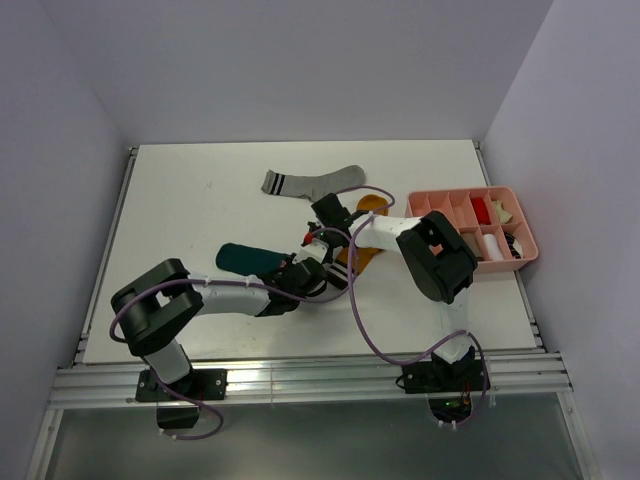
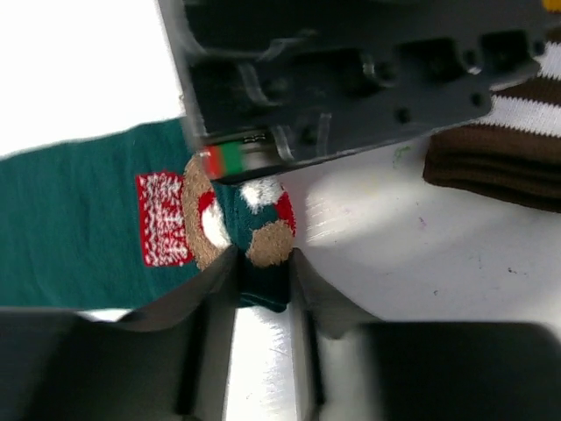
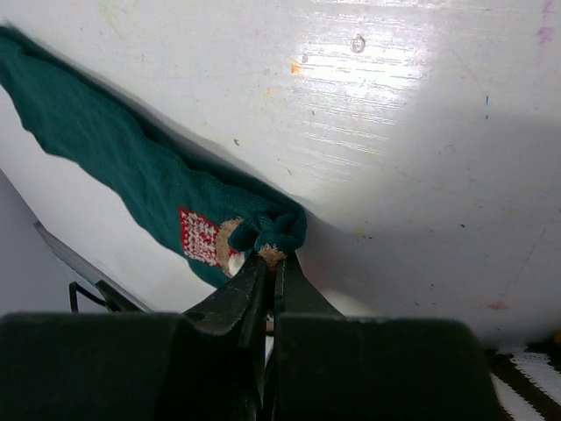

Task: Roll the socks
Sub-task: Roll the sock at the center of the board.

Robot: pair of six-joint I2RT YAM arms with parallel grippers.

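Lying left-right, printed end rightward: teal sock [image 1: 245, 260] | left fingers [image 2: 329, 303] grasping it | right fingers [image 3: 235, 305] pinching it

On the table [image 1: 190, 210], three socks [image 1: 315, 182] lie left of the tray [image 1: 529, 243].

Socks: three in all. One teal sock [image 1: 245, 259] at near centre, one grey sock [image 1: 318, 182] at far centre, one mustard-orange sock [image 1: 372, 204] just right of it.
Trays: one pink compartment tray [image 1: 505, 264] at the right edge.
Rolled bundles [image 1: 482, 208] inside it: at least three (red, cream, white); exact number not legible.
Robot arms: two, left arm [image 1: 160, 305] and right arm [image 1: 437, 260].
Tables: one white table [image 1: 190, 200].
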